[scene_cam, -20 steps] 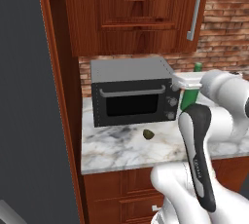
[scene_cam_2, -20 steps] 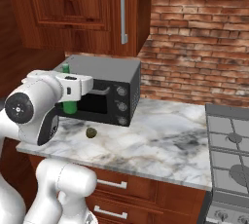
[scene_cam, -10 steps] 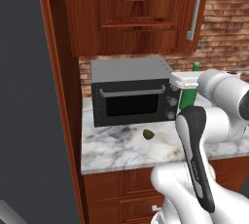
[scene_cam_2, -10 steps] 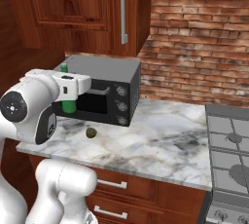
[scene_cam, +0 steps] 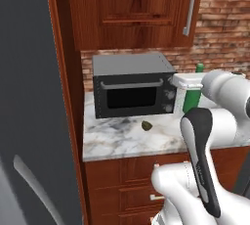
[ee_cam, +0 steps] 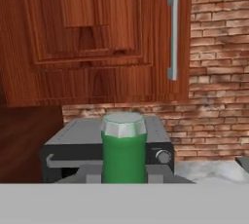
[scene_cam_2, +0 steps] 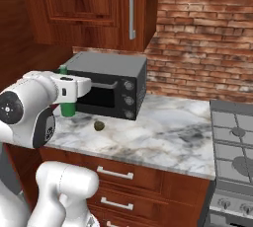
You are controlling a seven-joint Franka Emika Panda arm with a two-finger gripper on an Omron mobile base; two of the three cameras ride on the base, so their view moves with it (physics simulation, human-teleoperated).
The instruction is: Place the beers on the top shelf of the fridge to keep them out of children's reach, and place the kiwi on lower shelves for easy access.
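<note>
The tool (ee_cam: 124,178) is clamped on a green beer bottle (ee_cam: 124,155), held upright; in the hand view the bottle's capped top stands near the centre, in front of the black oven (ee_cam: 73,145). From the left base view the bottle (scene_cam: 192,99) sits at the oven's (scene_cam: 133,91) 3 o'clock side, above the marble worktop (scene_cam: 117,141). The kiwi (scene_cam: 146,125) lies on the worktop just in front of the oven, at 6 o'clock from its door. The fridge (scene_cam: 29,101) stands at 9 o'clock.
</note>
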